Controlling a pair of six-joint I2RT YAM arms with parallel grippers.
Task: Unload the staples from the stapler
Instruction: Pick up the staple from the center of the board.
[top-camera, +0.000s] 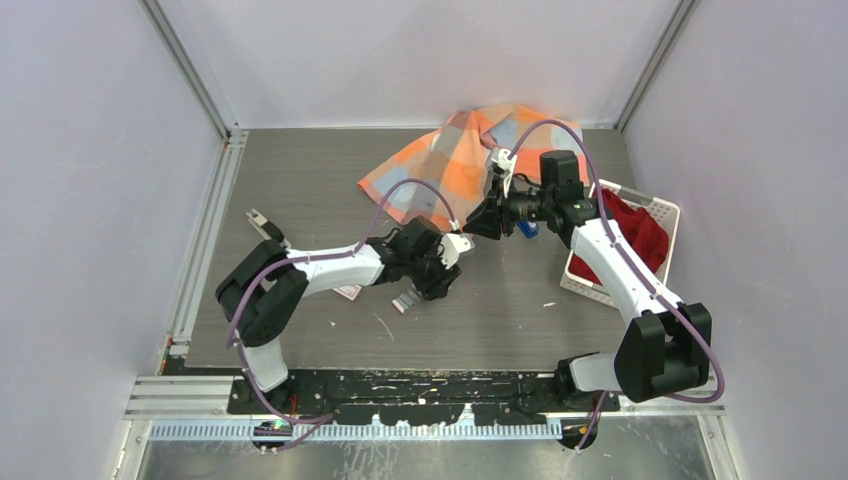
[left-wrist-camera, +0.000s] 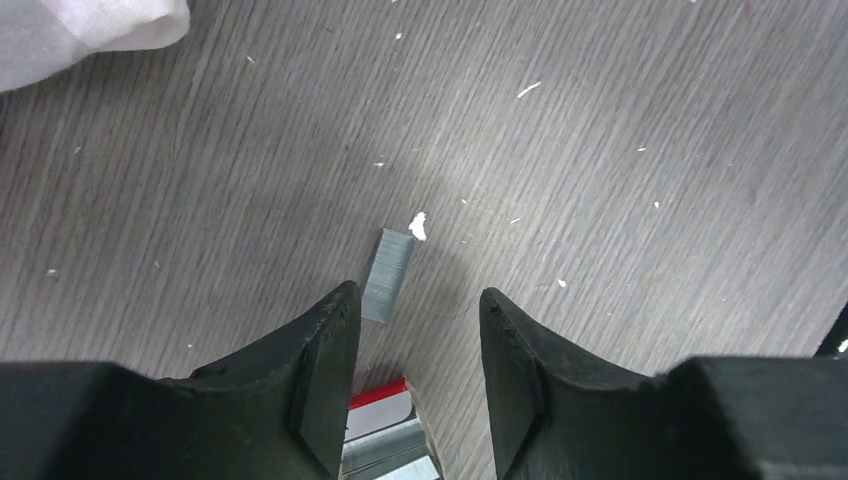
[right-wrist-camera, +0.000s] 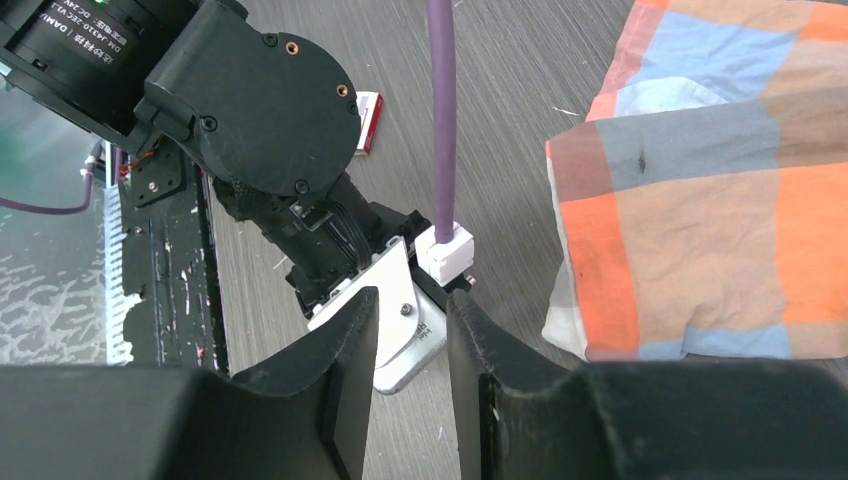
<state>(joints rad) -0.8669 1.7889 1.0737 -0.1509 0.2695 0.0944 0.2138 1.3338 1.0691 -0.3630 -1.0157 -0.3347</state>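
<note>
A short silver-grey strip of staples (left-wrist-camera: 388, 275) lies flat on the wooden table, just past the tip of my left gripper's left finger (left-wrist-camera: 325, 350). My left gripper (left-wrist-camera: 415, 300) (top-camera: 438, 285) hangs low over the table, open, with nothing between its pads. Under it lies a red-edged white packet (left-wrist-camera: 385, 415) holding more silver strips. The blue stapler (top-camera: 527, 228) lies on the table beside my right wrist and is out of both wrist views. My right gripper (right-wrist-camera: 412, 310) (top-camera: 472, 228) is open and empty, pointing at the left wrist's camera mount (right-wrist-camera: 400, 330).
A checked orange and blue cloth (top-camera: 455, 160) (right-wrist-camera: 700, 200) is spread at the back centre. A white basket (top-camera: 668, 215) with red fabric stands at the right. A white-and-red packet (top-camera: 348, 292) (right-wrist-camera: 370, 120) lies by the left arm. White specks dot the table.
</note>
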